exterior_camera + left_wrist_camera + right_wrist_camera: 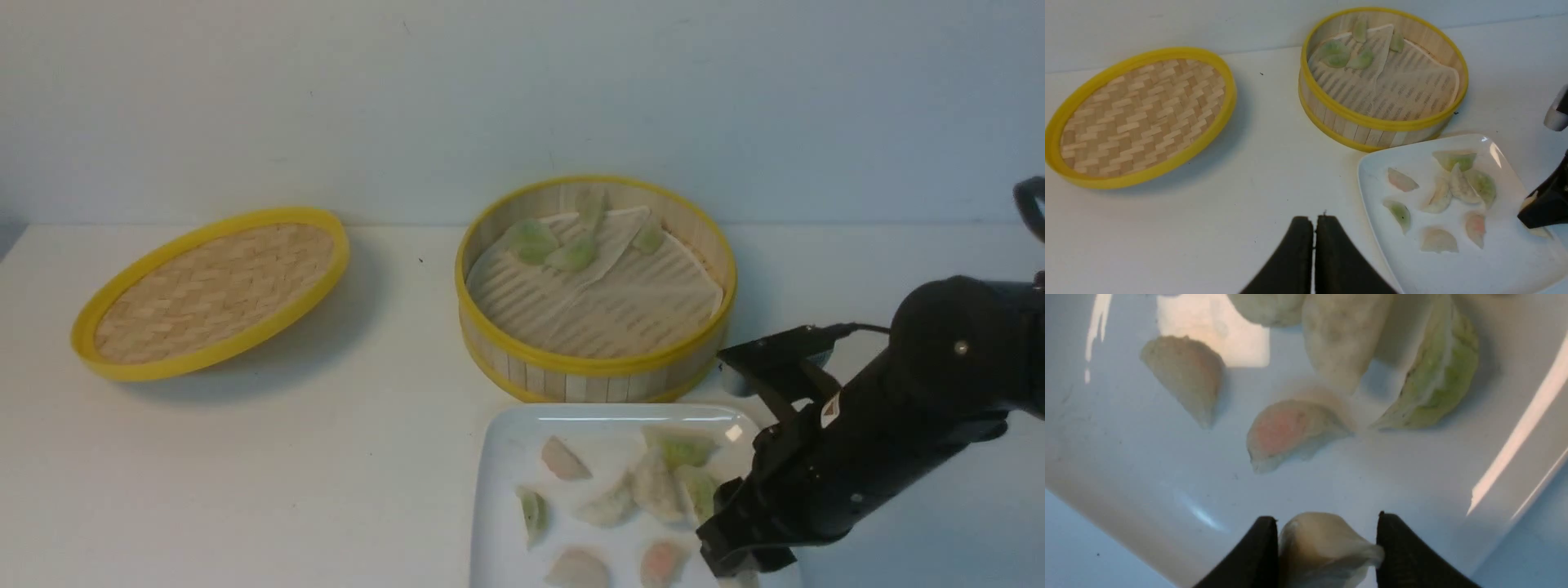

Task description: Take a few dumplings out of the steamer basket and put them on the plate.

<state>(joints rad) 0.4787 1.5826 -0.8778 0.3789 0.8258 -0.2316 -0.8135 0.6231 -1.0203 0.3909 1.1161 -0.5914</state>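
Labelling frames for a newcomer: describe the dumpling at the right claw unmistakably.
Find the white square plate in front of the steamer basket. Near its right edge, one whitish dumpling sits between the right claw's fingers; the others lie free.

— What sort of place is this?
— A robotics lab bench, I'd say: a plain white worktop (326, 457) against a plain pale wall (326, 98).
— Why not a kitchen?
— A black robot arm (890, 416) reaches over it. The plate (500, 490) of dumplings (655, 488), the steamer basket (571, 384) and the lid (212, 290) sit spread out like test props.
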